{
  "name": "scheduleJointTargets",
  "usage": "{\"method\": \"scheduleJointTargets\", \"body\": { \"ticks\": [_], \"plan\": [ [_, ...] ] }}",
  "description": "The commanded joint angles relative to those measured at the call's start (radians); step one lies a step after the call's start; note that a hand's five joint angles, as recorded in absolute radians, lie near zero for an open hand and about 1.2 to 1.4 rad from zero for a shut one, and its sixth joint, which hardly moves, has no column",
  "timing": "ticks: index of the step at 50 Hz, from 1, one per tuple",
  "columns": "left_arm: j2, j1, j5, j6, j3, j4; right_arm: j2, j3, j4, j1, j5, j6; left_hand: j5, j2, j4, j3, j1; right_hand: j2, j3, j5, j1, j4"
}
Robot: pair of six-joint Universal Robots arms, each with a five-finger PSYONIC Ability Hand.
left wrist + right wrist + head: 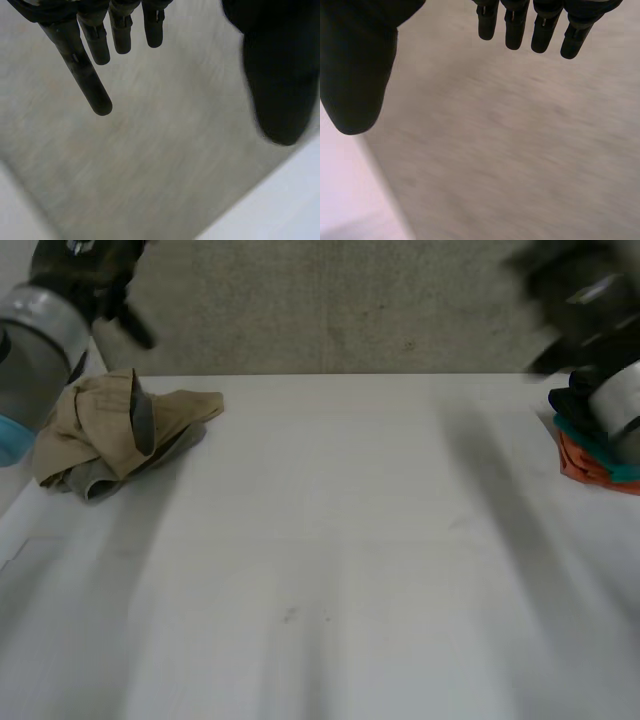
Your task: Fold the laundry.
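Observation:
A crumpled tan and grey garment point(120, 430) lies in a heap at the table's far left corner. At the far right edge sits a pile of folded clothes point(590, 460) in orange, teal and black, partly behind my right arm. My left hand point(95, 275) is raised over the table's far left part, above the tan garment; its fingers point(95, 55) are straight and hold nothing. My right hand point(575, 290) is raised over the table's far right part, above the pile, its fingers point(530, 25) straight and its thumb point(360, 65) spread apart, empty.
The white table point(330, 560) stretches bare between the two heaps. A grey wall stands beyond its far edge, and both wrist views look across at that wall with a strip of table edge point(280, 205).

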Motion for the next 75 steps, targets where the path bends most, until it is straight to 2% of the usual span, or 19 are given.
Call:
{"method": "scheduleJointTargets", "body": {
  "ticks": [1,4,8,15,18,20,21,27,30,35,39,43,50,57,59,61,65,70,75],
  "plan": [
    [-0.267,0.151,0.022,0.349,0.047,0.136,0.055,0.203,0.069,0.175,0.029,-0.150,-0.046,-0.034,-0.510,-0.035,-0.014,-0.042,-0.040,-0.042,-0.050,-0.031],
    [-0.393,0.211,0.066,0.443,0.082,0.219,0.067,0.267,0.072,0.203,0.049,-0.196,-0.046,-0.034,-0.510,-0.035,-0.014,-0.042,-0.040,-0.042,-0.050,-0.031],
    [-0.544,0.261,0.141,0.489,0.159,0.299,0.070,0.332,0.072,0.200,0.059,-0.198,-0.046,-0.034,-0.510,-0.035,-0.014,-0.042,-0.040,-0.042,-0.050,-0.031],
    [-0.738,0.295,0.186,0.485,0.360,0.337,0.070,0.407,0.071,0.192,0.054,-0.198,-0.025,-0.013,-0.488,-0.014,0.007,-0.042,-0.040,-0.042,-0.050,-0.031],
    [-0.804,0.298,0.200,0.472,0.459,0.333,0.070,0.418,0.072,0.191,0.052,-0.196,0.464,0.475,0.000,0.474,0.495,-0.042,-0.040,-0.042,-0.050,-0.031],
    [-0.821,0.285,0.194,0.456,0.479,0.340,0.070,0.422,0.072,0.187,0.054,-0.198,1.172,1.184,0.708,1.182,1.203,-0.042,-0.040,-0.042,-0.050,-0.031],
    [-0.821,0.278,0.186,0.449,0.473,0.345,0.070,0.424,0.072,0.184,0.054,-0.198,1.176,1.188,0.712,1.186,1.208,-0.042,-0.040,-0.042,-0.050,-0.031],
    [-0.584,0.197,0.092,0.319,0.339,0.374,0.053,0.430,0.068,0.155,0.055,-0.198,1.176,1.188,0.712,1.186,1.208,-0.042,-0.040,-0.042,-0.050,-0.031],
    [-0.449,0.171,0.089,0.229,0.242,0.411,0.042,0.427,0.064,0.155,0.055,-0.196,1.176,1.188,0.712,1.186,1.208,-0.042,-0.040,-0.042,-0.050,-0.031],
    [-0.119,0.075,0.088,-0.065,0.034,0.467,0.019,0.418,0.061,0.154,0.062,-0.192,1.176,1.188,0.712,1.186,1.208,-0.042,-0.040,-0.042,-0.050,-0.031],
    [0.062,-0.002,0.095,-0.233,-0.079,0.471,-0.008,0.418,0.064,0.149,0.065,-0.170,1.176,1.188,0.712,1.186,1.208,-0.042,-0.040,-0.042,-0.050,-0.031],
    [0.142,-0.083,0.094,-0.311,-0.151,0.465,-0.040,0.415,0.071,0.135,0.074,-0.123,1.176,1.188,0.712,1.186,1.208,-0.042,-0.040,-0.042,-0.050,-0.031],
    [0.089,-0.294,0.097,-0.313,-0.244,0.434,-0.105,0.415,0.072,0.068,0.085,-0.037,1.176,1.188,0.712,1.186,1.208,-0.042,-0.040,-0.042,-0.050,-0.031],
    [-0.172,-0.452,0.103,-0.236,-0.255,0.415,-0.143,0.387,0.074,-0.027,0.172,0.032,1.176,1.188,0.712,1.186,1.208,-0.042,-0.040,-0.042,-0.050,-0.031],
    [-0.250,-0.489,0.098,-0.151,-0.232,0.392,-0.143,0.379,0.077,-0.041,0.193,0.034,0.568,0.580,0.104,0.579,0.600,-0.042,-0.040,-0.042,-0.050,-0.031],
    [-0.286,-0.516,0.089,-0.065,-0.219,0.360,-0.143,0.367,0.087,-0.056,0.210,0.034,0.209,0.221,-0.255,0.220,0.241,-0.042,-0.040,-0.042,-0.050,-0.031],
    [-0.217,-0.518,0.082,0.044,-0.228,0.316,-0.145,0.349,0.120,-0.056,0.207,0.032,0.026,0.037,-0.438,0.036,0.057,-0.042,-0.040,-0.042,-0.050,-0.031],
    [-0.056,-0.473,0.063,0.049,-0.286,0.290,-0.143,0.309,0.169,-0.044,0.204,0.023,0.028,0.040,-0.435,0.039,0.060,-0.042,-0.040,-0.042,-0.050,-0.031],
    [0.085,-0.384,-0.035,0.048,-0.376,0.254,-0.136,0.185,0.303,0.058,0.181,0.025,0.034,0.046,-0.430,0.045,0.066,-0.042,-0.040,-0.042,-0.050,-0.031]
  ]
}}
